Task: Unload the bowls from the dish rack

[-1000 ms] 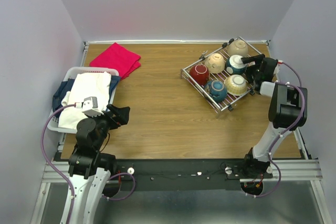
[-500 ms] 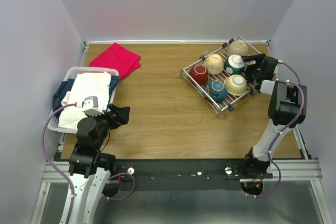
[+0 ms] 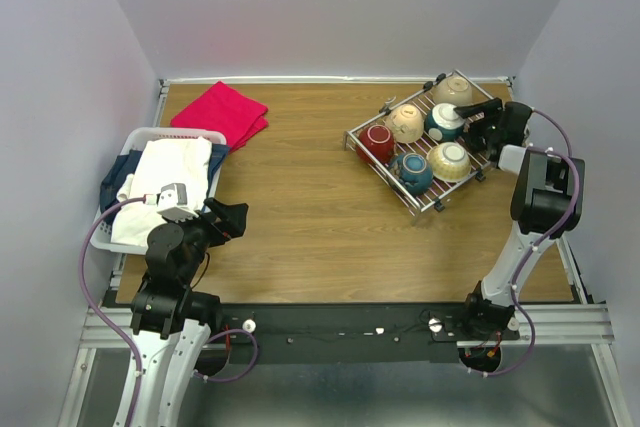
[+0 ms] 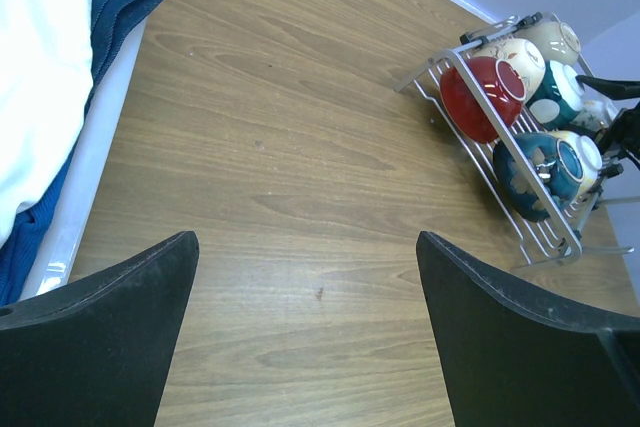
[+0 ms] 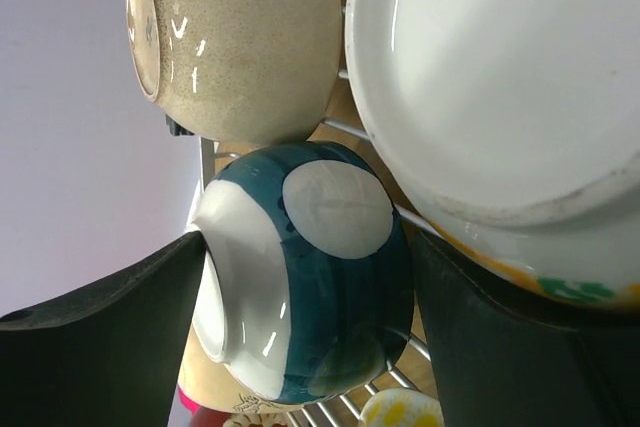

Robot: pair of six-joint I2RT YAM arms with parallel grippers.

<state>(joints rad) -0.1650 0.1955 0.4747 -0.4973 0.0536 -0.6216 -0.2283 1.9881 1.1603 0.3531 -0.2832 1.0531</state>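
Right gripper (image 5: 308,247) straddles teal-blue, white-spotted ceramic bowl (image 5: 330,277) in silver wire dish rack (image 3: 385,175), clamping unclear; centred squeeze, vertical lift advised. Left gripper (image 4: 305,237) spread.

Table middle (image 3: 300,182): bare wood is lying open between basket and rack, giving free passage.
Left edge: the basket (image 3: 180,132), heaped with clothes, is blocking low approaches.
Far-left corner: a red cloth (image 3: 222,112) is lying flat.
Rack (image 3: 376,166): seven bowls (image 3: 412,172) are crowding it, leaving only narrow gaps.
Teal bowl (image 5: 340,327): it is filling the right gripper's (image 5: 308,237) gap, with the tan bowl (image 5: 250,47) and white bowl (image 5: 480,77) hemming it in.
Left gripper (image 3: 238,219): it is hanging wide over bare wood.
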